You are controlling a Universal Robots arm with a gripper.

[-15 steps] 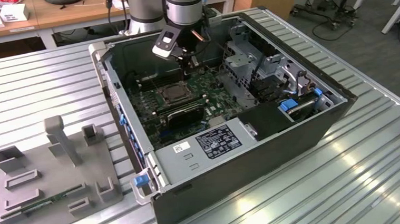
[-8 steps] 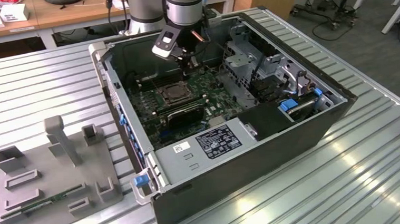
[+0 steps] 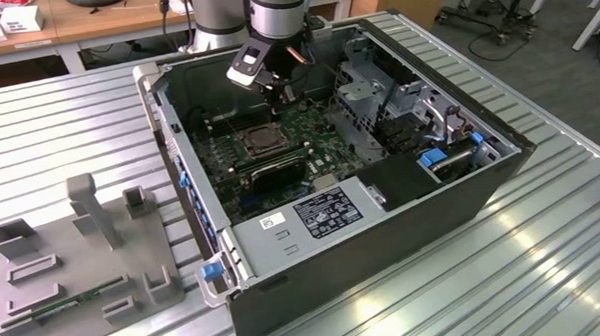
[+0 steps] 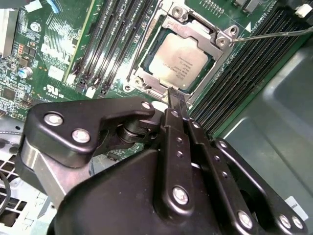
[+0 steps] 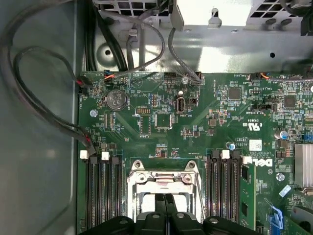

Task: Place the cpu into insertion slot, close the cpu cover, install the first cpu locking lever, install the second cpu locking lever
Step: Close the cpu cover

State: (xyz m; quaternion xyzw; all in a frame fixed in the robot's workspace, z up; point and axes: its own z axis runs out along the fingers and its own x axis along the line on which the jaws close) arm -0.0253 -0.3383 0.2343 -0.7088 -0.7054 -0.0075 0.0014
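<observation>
- Exterior view: the gripper [image 3: 276, 90] is held inside the computer case [image 3: 370, 270], above the insertion slot [image 3: 261, 141].
- Second wrist view: the cpu [image 4: 178, 61] is seated in the slot and framed by the cpu cover [image 4: 145, 78]; the fingers [image 4: 175, 100] are pressed together, empty.
- First wrist view: the joined fingertips [image 5: 159, 203] are seen over the slot.

Faint engraved lines of print cross the pale top of the cpu [image 4: 178, 58] in the second wrist view, too fine to make out. In the first wrist view the green circuit board [image 5: 146, 147] carries white silk-screened lettering: a large logo word [image 5: 261, 163], a certification mark [image 5: 254, 126] and tiny component codes. A white barcode sticker [image 5: 255, 145] sits between the mark and the logo. In the exterior view a dark printed label [image 3: 324, 211] lies on the silver power supply [image 3: 274, 253], with a small white sticker [image 3: 273, 220] beside it. The print on both is illegible.
</observation>
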